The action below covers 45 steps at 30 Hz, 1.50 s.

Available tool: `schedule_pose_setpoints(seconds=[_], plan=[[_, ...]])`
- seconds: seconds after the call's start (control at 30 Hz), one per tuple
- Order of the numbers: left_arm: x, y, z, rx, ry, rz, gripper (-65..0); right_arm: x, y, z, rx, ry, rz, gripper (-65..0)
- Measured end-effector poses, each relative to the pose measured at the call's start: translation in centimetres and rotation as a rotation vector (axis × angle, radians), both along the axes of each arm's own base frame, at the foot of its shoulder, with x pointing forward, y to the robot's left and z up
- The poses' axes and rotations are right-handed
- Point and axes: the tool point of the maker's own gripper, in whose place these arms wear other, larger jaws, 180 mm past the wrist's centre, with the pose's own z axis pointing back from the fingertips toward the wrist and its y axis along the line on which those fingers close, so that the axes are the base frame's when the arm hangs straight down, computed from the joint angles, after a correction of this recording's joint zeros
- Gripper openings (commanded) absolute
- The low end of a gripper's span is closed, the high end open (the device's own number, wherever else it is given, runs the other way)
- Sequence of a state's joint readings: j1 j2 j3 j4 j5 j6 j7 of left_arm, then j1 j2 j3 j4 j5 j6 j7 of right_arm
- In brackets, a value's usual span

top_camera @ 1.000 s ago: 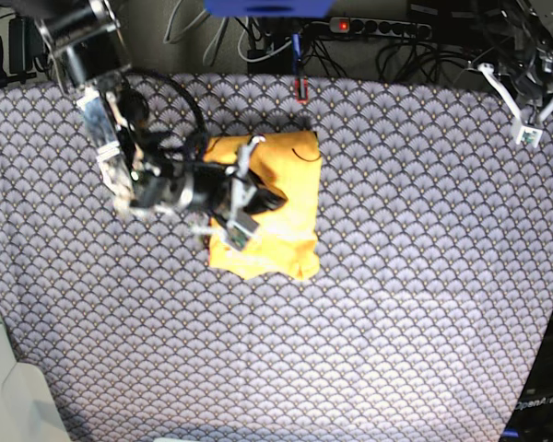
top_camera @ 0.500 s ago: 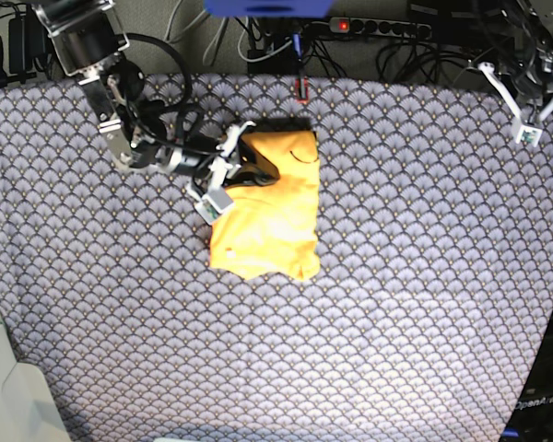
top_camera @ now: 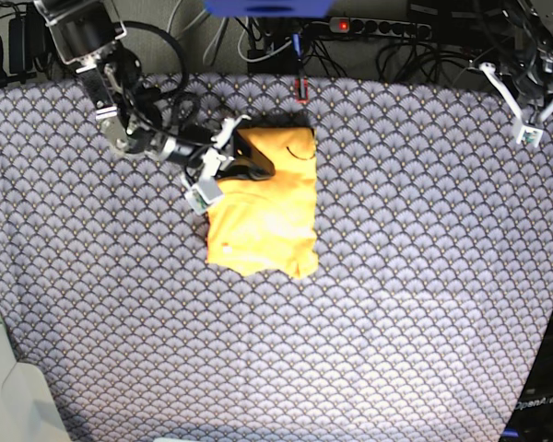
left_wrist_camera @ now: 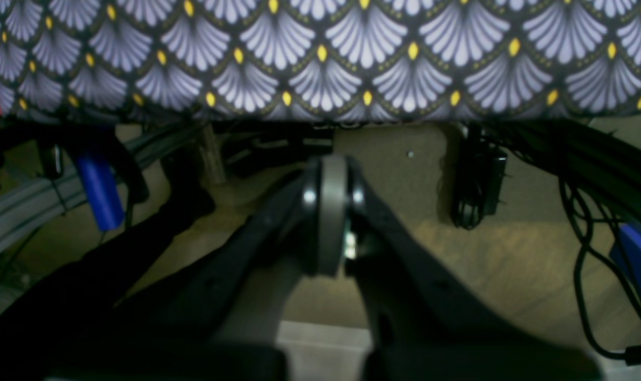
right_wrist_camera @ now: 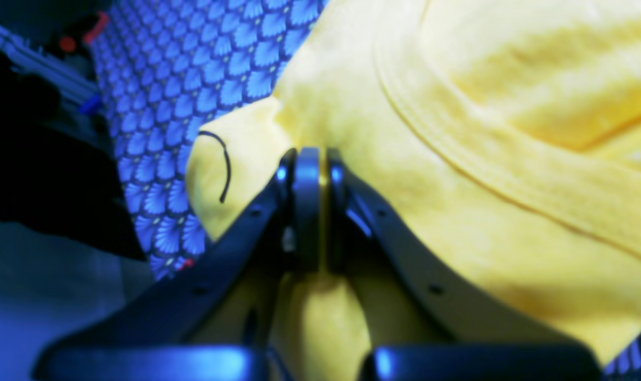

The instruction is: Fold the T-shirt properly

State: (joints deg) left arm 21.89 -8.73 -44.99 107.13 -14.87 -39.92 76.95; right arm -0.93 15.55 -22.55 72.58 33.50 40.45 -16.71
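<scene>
The yellow-orange T-shirt (top_camera: 267, 216) lies folded into a small rectangle on the patterned table cover, a little left of centre. In the right wrist view the T-shirt (right_wrist_camera: 458, 174) fills most of the frame, with its neckline seam running across. My right gripper (top_camera: 255, 164) is shut, low over the shirt's upper left corner; in its own view the right gripper (right_wrist_camera: 307, 164) has its jaws together and I see no cloth pinched. My left gripper (left_wrist_camera: 328, 177) is shut and empty, beyond the table's back right edge, above the floor.
The fan-patterned table cover (top_camera: 396, 304) spans the whole table. A thin black curved thread (top_camera: 300, 151) lies on the shirt's top edge. A red clip (top_camera: 300, 89) lies on the cover at its back edge; a power strip (top_camera: 378, 28) and cables sit behind the edge. The left arm (top_camera: 516, 103) hangs at the back right corner.
My right gripper has drawn back up and to the left across the shirt, from its middle to its upper left corner, uncovering more cloth. The left arm has not moved.
</scene>
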Motion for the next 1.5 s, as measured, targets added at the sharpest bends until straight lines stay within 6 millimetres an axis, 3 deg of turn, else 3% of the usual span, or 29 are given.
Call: schedule_pose_setpoints(seconds=[0.3,0.43,0.57,0.67,0.77,0.87,1.1,1.2,1.3,1.43,1.5], plan=[[0.0,0.0,0.0,0.0,0.0,0.0,-65.0,-0.9,0.0,-0.1,0.026,0.014,-0.016,-64.0],[0.0,0.0,0.0,0.0,0.0,0.0,-65.0,-1.6,0.3,0.6,-0.087,-0.016,0.077,-64.0],[0.0,0.1,0.1,0.002,-0.001,0.0,-65.0,-2.9,0.0,3.4,-0.24,-0.111,0.212,-64.1],[-0.1,0.2,0.2,0.007,-0.002,0.004,-65.0,-3.2,0.2,7.5,-0.256,-0.221,0.234,-64.1],[0.1,1.4,2.0,0.05,-0.052,0.033,-65.0,-4.0,-0.7,9.6,-0.288,-0.267,0.215,-64.0],[-1.0,3.0,2.8,0.098,-0.049,0.065,-65.0,-5.6,-2.2,8.7,-0.314,-0.208,0.183,-64.1],[-2.0,2.8,2.7,0.094,-0.103,0.015,-65.0,-9.9,-8.5,5.8,-0.357,-0.056,0.028,-64.2],[-2.7,2.4,1.6,0.132,-0.051,-0.038,-65.0,-11.3,-12.0,5.3,-0.401,-0.005,-0.059,-64.4],[-1.7,0.6,0.5,0.13,-0.075,-0.096,-65.0,-13.5,-14.5,4.6,-0.389,0.053,-0.168,-64.4],[-3.0,-3.8,-3.9,0.07,-0.01,-0.16,-65.0,-16.7,-17.4,2.7,-0.357,0.139,-0.307,-64.4],[-3.9,-6.0,-6.3,0.032,0.014,-0.182,-65.0,-18.3,-19.7,0.9,-0.39,0.189,-0.376,-64.5]])
